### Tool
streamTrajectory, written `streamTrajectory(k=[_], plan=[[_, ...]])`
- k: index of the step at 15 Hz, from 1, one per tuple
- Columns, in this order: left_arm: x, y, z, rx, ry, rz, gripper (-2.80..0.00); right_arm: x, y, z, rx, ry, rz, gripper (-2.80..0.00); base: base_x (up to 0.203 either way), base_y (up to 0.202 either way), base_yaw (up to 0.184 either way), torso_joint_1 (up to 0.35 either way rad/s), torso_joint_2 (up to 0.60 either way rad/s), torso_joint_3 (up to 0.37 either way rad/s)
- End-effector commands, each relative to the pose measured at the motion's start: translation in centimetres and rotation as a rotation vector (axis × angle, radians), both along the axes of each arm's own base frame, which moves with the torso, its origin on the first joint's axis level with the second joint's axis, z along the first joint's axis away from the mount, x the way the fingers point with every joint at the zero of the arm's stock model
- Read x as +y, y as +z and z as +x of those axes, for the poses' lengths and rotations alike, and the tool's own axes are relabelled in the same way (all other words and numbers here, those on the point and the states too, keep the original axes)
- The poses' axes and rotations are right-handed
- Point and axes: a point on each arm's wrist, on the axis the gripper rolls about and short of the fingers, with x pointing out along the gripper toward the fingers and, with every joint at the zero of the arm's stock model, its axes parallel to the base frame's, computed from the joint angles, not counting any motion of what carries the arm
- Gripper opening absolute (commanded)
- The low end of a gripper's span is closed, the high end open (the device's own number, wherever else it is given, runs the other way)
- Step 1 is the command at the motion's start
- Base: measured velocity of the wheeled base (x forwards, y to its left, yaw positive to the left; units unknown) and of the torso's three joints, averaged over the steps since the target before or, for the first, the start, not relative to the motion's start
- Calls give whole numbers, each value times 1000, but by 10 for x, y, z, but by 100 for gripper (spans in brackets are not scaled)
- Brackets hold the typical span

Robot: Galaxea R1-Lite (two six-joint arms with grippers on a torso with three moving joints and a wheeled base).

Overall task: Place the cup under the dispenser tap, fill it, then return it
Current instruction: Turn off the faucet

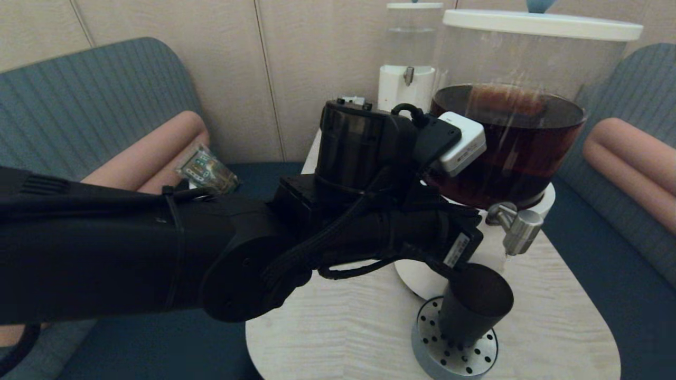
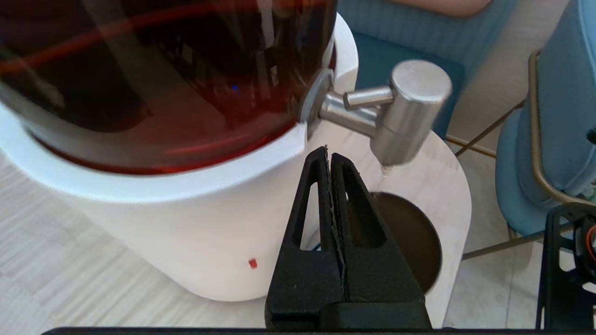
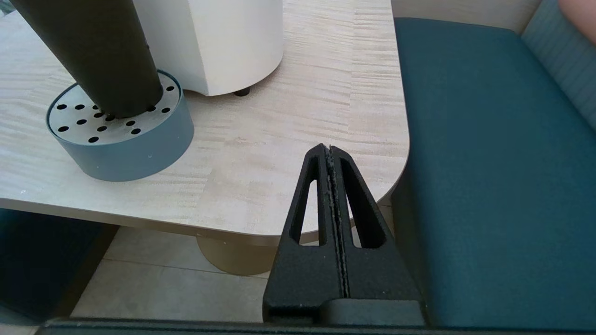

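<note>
The dark tapered cup (image 1: 472, 306) stands upright on the round perforated drip tray (image 1: 438, 359), directly below the brushed-steel dispenser tap (image 1: 520, 227) of the large dispenser (image 1: 507, 142) of dark brown liquid. My left arm reaches across the table to the dispenser. In the left wrist view my left gripper (image 2: 329, 153) is shut and holds nothing; its tips sit just below the tap (image 2: 405, 116), beside the white base and above the cup (image 2: 409, 232). My right gripper (image 3: 329, 151) is shut and empty, low by the table's front right corner, apart from the cup (image 3: 102, 56).
A smaller clear dispenser (image 1: 409, 58) stands behind the big one. Blue seats with pink cushions (image 1: 628, 158) flank the pale wooden table (image 1: 343, 327). A packet (image 1: 206, 169) lies on the left seat. My left arm hides much of the table's left half.
</note>
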Motion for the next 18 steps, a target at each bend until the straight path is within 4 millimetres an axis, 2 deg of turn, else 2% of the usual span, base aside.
streamTrajectory(k=[1, 18], plan=[[-9, -5, 7, 3, -2, 5, -280, 0, 0, 0, 1, 1, 0, -280, 0, 0, 0, 0, 0, 0], [-31, -2, 12, -7, -23, -7, -280, 0, 0, 0, 1, 1, 0, -280, 0, 0, 0, 0, 0, 0]])
